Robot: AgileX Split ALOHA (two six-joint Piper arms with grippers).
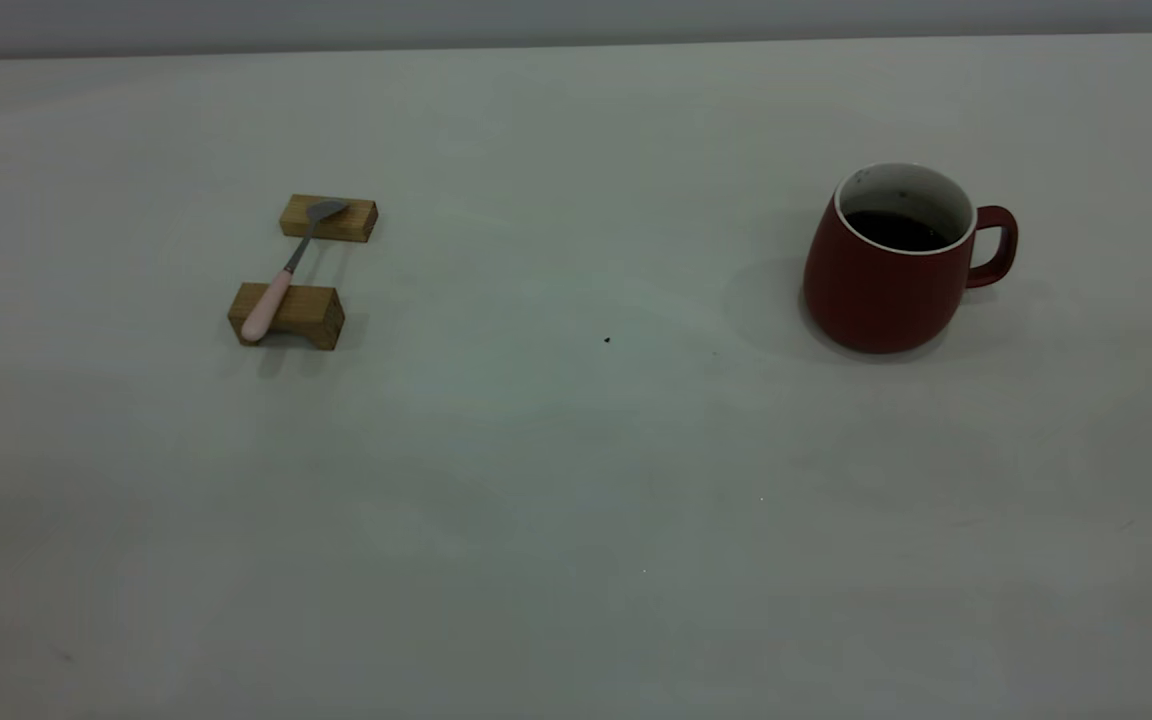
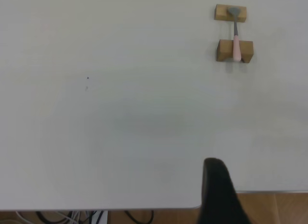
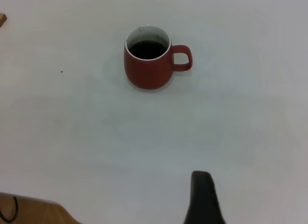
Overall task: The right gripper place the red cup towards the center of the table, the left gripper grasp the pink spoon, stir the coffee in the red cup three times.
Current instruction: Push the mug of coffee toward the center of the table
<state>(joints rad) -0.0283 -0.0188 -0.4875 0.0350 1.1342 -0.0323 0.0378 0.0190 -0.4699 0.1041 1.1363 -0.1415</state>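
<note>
While the red cup (image 1: 886, 275) sits upright on the right side of the worktop (image 1: 576, 480), my right tool (image 3: 204, 197) hangs back, far from it. Dark coffee (image 1: 898, 231) fills it partway. The pink spoon (image 1: 288, 268) lies across two wooden blocks (image 1: 288, 315) on the left. My left tool (image 2: 219, 192) is far from it. I cannot tell if either tool is spread.

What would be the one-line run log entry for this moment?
red cup: table right side, not moved | pink spoon: on two wooden blocks | left gripper, right gripper: far back, idle
</note>
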